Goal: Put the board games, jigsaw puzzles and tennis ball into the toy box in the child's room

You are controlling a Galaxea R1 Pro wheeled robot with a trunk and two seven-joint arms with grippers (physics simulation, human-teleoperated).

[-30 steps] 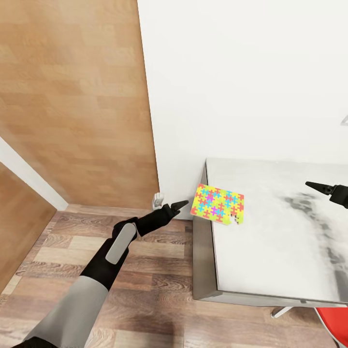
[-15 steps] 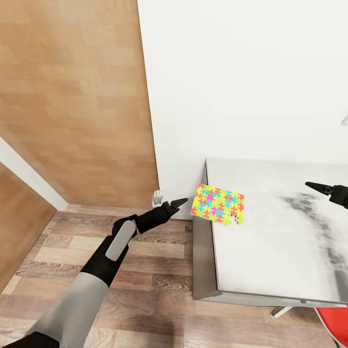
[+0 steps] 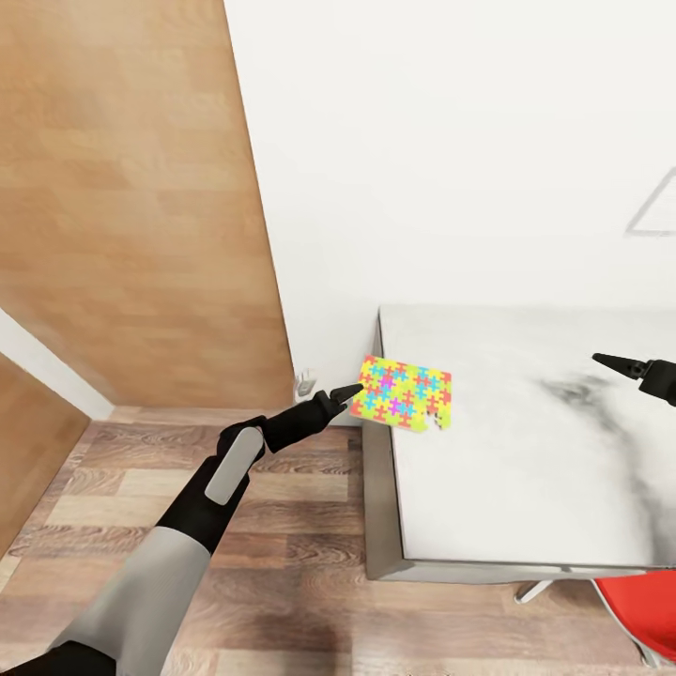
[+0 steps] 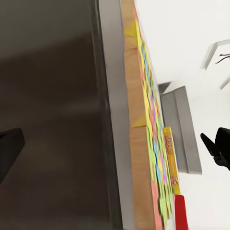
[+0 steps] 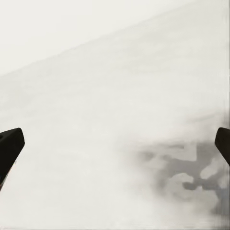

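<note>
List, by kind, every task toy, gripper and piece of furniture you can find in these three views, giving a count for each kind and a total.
Thin flat multicoloured jigsaw puzzle, overhanging the table's corner: 1
Pale grey marbled table: 1
Red chair, seen at the table's near edge: 1
Black two-finger grippers, left gripper and right gripper: 2
Yellow board game box, beyond the puzzle: 1
Total: at least 6

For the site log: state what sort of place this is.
Probably a room in a home, perhaps a child's: a pale table against a white wall, a bright jigsaw puzzle at its corner, a wood-plank floor and a red chair.
</note>
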